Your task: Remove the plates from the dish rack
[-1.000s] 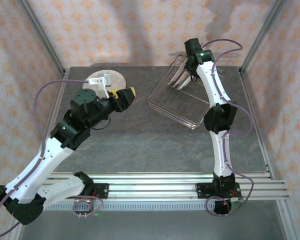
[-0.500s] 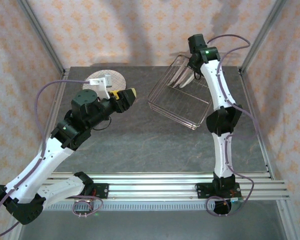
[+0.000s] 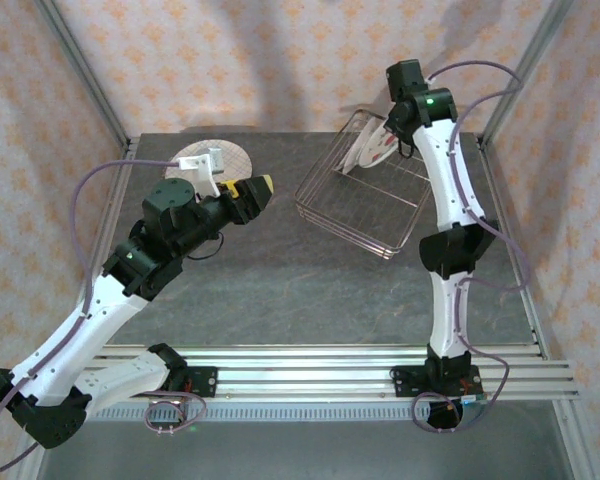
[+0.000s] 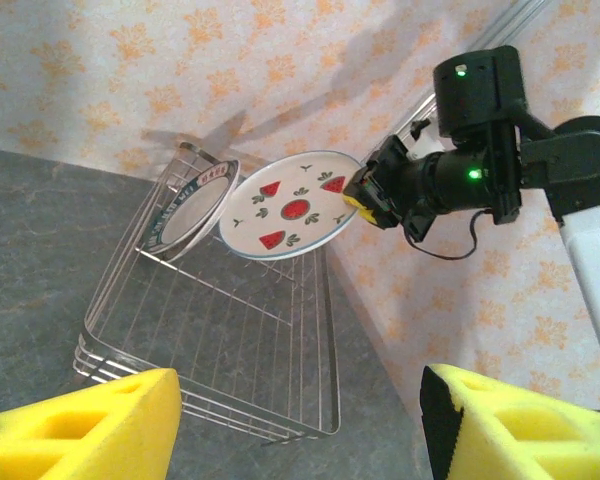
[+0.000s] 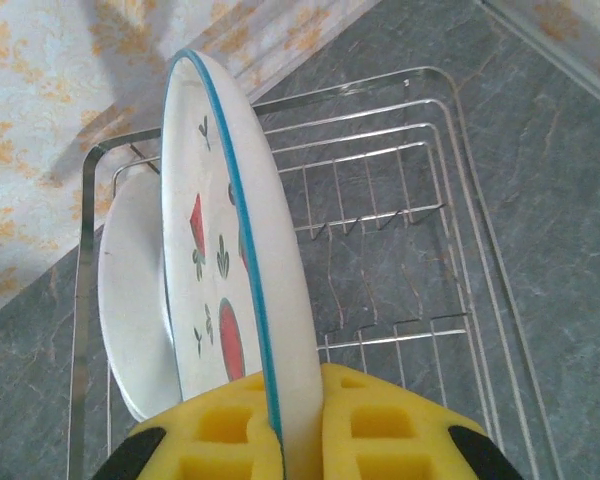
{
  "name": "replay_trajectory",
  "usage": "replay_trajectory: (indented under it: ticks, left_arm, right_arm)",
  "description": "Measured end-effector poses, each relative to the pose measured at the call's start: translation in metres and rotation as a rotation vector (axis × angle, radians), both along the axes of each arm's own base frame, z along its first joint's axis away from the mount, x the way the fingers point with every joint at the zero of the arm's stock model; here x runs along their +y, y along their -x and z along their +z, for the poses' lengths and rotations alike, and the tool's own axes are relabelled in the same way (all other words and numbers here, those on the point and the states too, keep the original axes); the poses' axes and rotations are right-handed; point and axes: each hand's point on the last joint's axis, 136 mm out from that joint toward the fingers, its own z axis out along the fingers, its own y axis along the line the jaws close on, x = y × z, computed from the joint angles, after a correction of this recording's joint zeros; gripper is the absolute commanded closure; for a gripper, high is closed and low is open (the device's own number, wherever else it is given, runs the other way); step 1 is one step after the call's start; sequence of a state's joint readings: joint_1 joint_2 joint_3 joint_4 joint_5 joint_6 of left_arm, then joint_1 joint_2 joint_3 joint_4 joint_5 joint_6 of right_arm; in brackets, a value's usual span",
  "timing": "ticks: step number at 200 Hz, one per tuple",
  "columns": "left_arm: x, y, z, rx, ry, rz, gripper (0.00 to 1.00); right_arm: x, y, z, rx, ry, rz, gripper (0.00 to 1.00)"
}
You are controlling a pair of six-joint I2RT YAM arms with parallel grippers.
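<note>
Right arm: stretched tall, right hand clamped on the rim of the red-patterned plate, held tilted over the rack's far side.
Second plate: standing in the rack.
Left arm: bent low, left hand agape, empty.

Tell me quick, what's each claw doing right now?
Left claw: open, holding nothing.
Right claw: closed on the round white plate with red shapes and blue rim.
</note>
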State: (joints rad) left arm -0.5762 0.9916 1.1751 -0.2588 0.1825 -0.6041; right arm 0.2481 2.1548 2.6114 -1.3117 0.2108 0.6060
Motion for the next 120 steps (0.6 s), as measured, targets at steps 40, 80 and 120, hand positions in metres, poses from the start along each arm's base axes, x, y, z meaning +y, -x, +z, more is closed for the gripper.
replay_trajectory:
  ticks: [40, 80, 120]
  left_arm:
    - [-0.002, -0.002, 0.001, -0.004, 0.004, 0.0, 0.35]
    - [-0.008, -0.003, 0.003, -0.004, 0.025, -0.013, 0.35]
    - [-0.015, -0.007, 0.006, 0.0, 0.045, -0.027, 0.35]
  right_arm:
    - [-0.01, 0.031, 0.035, -0.034, 0.003, -0.017, 1.0]
    - [-0.025, 0.072, 0.065, -0.059, 0.016, -0.034, 1.0]
    - [-0.039, 0.109, 0.087, -0.072, 0.037, -0.051, 1.0]
